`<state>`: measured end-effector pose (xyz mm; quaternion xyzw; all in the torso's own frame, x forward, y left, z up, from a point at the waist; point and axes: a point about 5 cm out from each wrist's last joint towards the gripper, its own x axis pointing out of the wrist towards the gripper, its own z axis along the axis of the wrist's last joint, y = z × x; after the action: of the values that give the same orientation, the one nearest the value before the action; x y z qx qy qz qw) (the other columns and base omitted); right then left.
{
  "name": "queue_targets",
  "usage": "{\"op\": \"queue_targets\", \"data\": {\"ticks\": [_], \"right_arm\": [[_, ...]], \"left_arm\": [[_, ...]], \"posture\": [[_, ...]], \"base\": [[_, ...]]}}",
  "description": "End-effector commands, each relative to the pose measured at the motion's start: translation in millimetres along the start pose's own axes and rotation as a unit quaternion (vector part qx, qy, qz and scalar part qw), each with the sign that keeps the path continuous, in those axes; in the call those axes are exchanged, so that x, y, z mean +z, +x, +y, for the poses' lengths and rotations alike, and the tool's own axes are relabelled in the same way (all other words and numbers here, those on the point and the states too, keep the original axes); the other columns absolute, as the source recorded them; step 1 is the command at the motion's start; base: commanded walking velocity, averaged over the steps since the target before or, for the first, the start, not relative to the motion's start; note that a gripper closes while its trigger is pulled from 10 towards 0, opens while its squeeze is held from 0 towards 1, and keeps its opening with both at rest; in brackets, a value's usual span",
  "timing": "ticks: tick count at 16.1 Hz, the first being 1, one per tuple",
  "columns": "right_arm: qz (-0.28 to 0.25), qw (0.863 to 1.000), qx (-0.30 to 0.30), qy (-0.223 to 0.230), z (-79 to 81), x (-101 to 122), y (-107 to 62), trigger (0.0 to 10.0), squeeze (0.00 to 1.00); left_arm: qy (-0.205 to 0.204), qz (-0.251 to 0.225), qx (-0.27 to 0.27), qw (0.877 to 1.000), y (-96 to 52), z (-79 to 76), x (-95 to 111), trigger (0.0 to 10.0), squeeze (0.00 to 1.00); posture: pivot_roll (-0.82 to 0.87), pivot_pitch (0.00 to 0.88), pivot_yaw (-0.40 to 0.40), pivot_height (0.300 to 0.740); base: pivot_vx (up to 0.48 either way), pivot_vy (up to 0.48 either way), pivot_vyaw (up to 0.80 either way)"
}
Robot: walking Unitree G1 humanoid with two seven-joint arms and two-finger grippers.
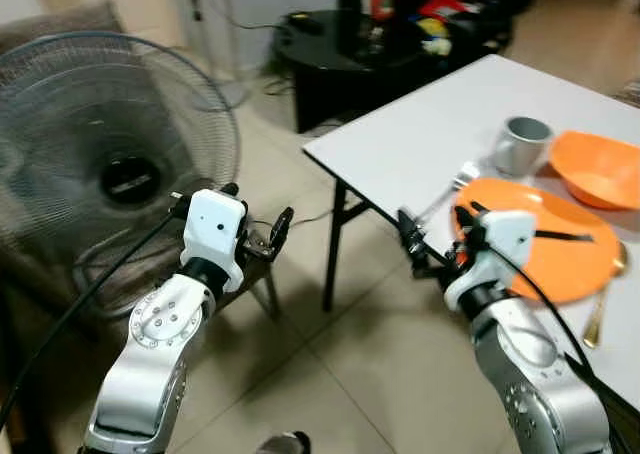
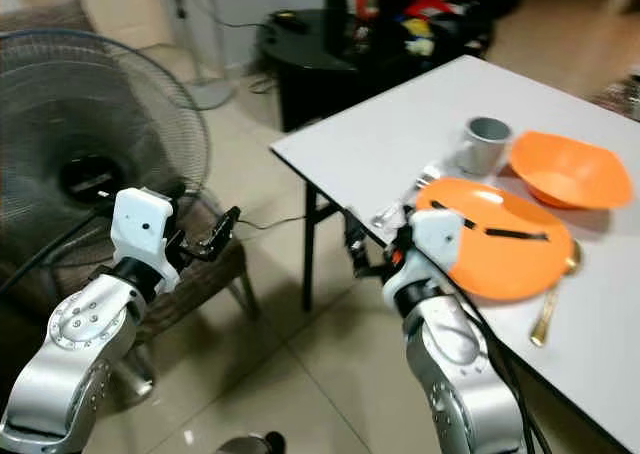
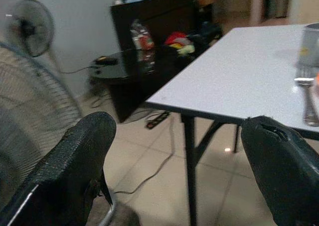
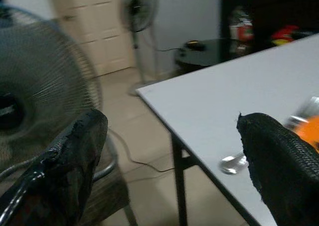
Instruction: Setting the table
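- Big floor fan far to the outer side of the left gripper, just behind it; not part of the task.
- Left gripper raised over bare floor, well off the table; fingers spread apart, holding nothing.
- Table edge sits across the gap from the left gripper; low black side table with clutter is beyond it.
- Right gripper at the table's near edge, fingers parted, empty.
- Fork or spoon handle end lies on the table just ahead of the right gripper, between its fingers in the wrist view; not touched.
- Orange plate just past the right gripper's wrist, a black utensil lying across it.
- Grey cup beyond the plate, orange bowl beside the cup, further out.
- Gold spoon lies along the plate's outer rim.
- Judgement: setting looks mostly laid out for one place; what's left is likely straightening cutlery, maybe moving the black utensil off the plate. Can't tell if more items are due.
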<state>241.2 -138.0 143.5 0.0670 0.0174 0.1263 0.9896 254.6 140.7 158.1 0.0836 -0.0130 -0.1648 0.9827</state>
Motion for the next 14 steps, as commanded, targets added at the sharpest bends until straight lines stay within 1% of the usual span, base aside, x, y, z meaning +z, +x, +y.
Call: {"op": "queue_targets", "data": {"ticks": [1,2,4,6,7,8,10,12,13,14], "right_arm": [[-0.009,1.0,0.014,-0.011,2.6,1.7,0.9,10.0,1.0],[-0.014,1.0,0.012,-0.022,2.3,1.9,2.0,10.0,1.0],[-0.02,1.0,0.006,-0.022,1.7,2.2,4.8,10.0,1.0],[-0.019,1.0,0.022,-0.008,6.1,0.1,4.9,10.0,1.0],[-0.025,0.999,0.03,0.003,8.9,0.3,5.1,10.0,1.0],[-0.032,0.999,0.029,0.004,10.5,0.8,5.5,10.0,1.0],[-0.03,0.999,0.023,-0.017,10.1,-2.2,7.0,10.0,1.0],[-0.039,0.999,0.008,-0.013,7.8,-4.2,7.5,10.0,1.0],[-0.036,0.999,0.004,-0.028,5.6,-5.4,8.0,10.0,1.0],[-0.032,0.999,0.004,-0.029,4.8,-6.7,8.8,10.0,1.0]], "left_arm": [[0.005,0.002,0.006,1.0,-0.8,1.5,-2.2,10.0,0.0],[0.005,0.004,0.008,1.0,-2.5,2.1,-2.9,10.0,0.0],[0.01,0.006,0.012,1.0,-5.0,5.1,-3.7,10.0,0.0],[0.007,0.003,0.018,1.0,-6.4,7.3,-2.8,10.0,0.0],[0.005,0.003,0.022,1.0,-7.1,8.0,-3.0,10.0,0.0],[0.006,0.004,0.024,1.0,-7.6,8.7,-3.2,10.0,0.0],[0.008,0.005,0.028,1.0,-8.3,9.9,-3.3,10.0,0.0],[0.013,0.008,0.028,0.999,-9.3,9.1,-4.8,10.0,0.0],[0.021,0.011,0.031,0.999,-9.6,8.7,-5.8,10.0,0.0],[0.023,0.011,0.038,0.999,-9.3,9.6,-6.1,10.0,0.0]], "posture": [[0.05,0.0,0.03,0.74],[0.06,0.0,0.024,0.74],[0.06,0.0,0.023,0.74],[0.07,0.0,0.019,0.74],[0.07,0.0,0.019,0.74],[0.07,0.0,0.02,0.74],[0.08,0.0,0.021,0.74],[0.08,0.0,0.022,0.74],[0.08,0.0,0.022,0.74],[0.09,0.0,0.02,0.74]], "base": [[0.0,0.0,0.8],[0.0,0.0,0.8],[0.0,0.0,0.8],[0.0,0.0,0.8],[0.0,0.0,0.8],[0.0,0.0,0.8],[0.0,0.0,0.8],[0.0,0.0,0.8],[0.0,0.0,0.8],[0.0,0.0,0.8]]}}
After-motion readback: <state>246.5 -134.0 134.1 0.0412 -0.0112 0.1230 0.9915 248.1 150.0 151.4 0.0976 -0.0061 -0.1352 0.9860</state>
